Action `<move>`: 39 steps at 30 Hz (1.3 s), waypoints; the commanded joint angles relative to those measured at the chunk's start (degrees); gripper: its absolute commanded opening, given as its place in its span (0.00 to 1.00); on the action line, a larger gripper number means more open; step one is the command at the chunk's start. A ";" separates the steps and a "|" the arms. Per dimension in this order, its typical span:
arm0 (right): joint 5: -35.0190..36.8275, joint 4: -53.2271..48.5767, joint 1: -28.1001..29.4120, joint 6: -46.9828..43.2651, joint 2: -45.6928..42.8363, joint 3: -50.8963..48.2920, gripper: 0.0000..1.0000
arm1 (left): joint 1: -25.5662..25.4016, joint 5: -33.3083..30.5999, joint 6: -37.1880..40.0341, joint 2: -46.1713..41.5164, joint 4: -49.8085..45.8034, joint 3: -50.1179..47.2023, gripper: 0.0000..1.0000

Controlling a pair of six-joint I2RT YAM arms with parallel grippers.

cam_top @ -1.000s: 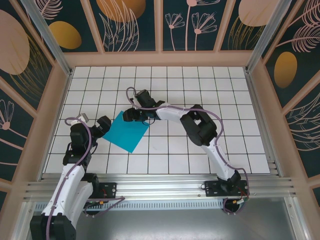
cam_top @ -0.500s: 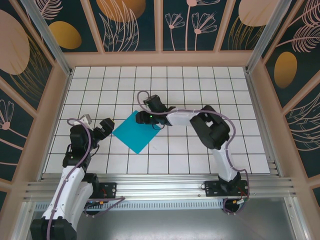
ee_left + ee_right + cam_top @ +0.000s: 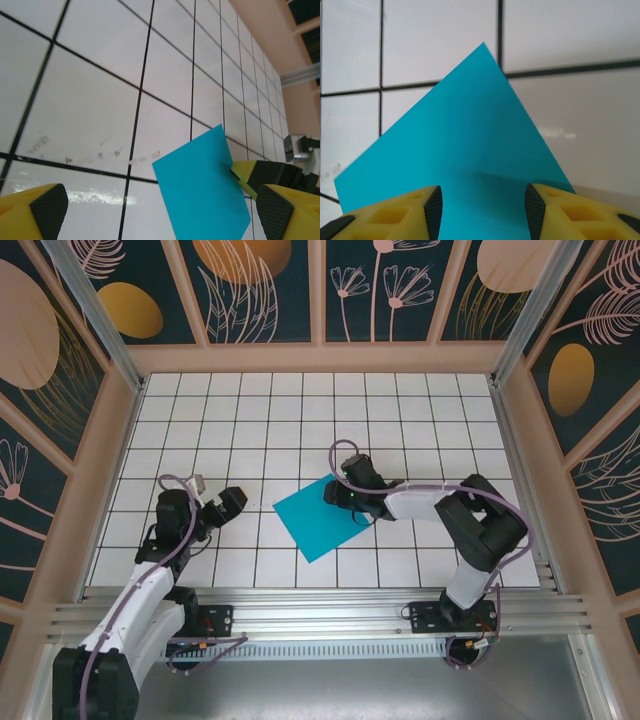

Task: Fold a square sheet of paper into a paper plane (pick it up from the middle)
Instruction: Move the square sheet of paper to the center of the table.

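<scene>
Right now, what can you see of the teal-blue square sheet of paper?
The teal-blue square sheet of paper is thin, plain and matte, with no crease visible. It appears to lie flat on the white tiled table, turned like a diamond. The right gripper meets its far-right edge, jaws apart over the sheet; nothing else touches it.

matt paper sheet point(image 3: 318, 520), glossy white tiles point(image 3: 400, 420)

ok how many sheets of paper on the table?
1. The square sheet of paper lies flat on the tiles, right of centre toward the near edge, with the right gripper over its far-right edge. A second sheet stacked exactly beneath it would be hidden.
</scene>
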 commanded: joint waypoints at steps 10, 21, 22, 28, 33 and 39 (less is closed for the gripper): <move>-10.44 -6.91 4.94 -14.64 -2.54 4.74 0.52 | -0.97 -2.77 2.92 -0.02 0.61 0.20 0.98; -11.27 -10.74 6.97 -17.17 9.45 13.60 0.52 | -0.98 -4.34 2.99 -0.79 0.08 0.11 0.99; -10.63 -10.83 6.97 -17.26 10.10 13.96 0.52 | -0.94 -4.52 3.01 -0.92 0.00 0.20 0.99; -4.16 -12.19 6.46 -14.23 14.02 15.82 0.52 | -0.96 -4.29 2.93 -1.50 0.90 0.05 0.98; 0.30 -10.95 4.49 -8.32 16.22 15.58 0.52 | -0.93 -5.04 1.99 -1.82 2.70 -0.50 0.99; 8.46 -10.17 2.67 7.38 14.54 12.73 0.53 | -0.96 -4.19 1.29 -3.05 7.24 -1.83 0.99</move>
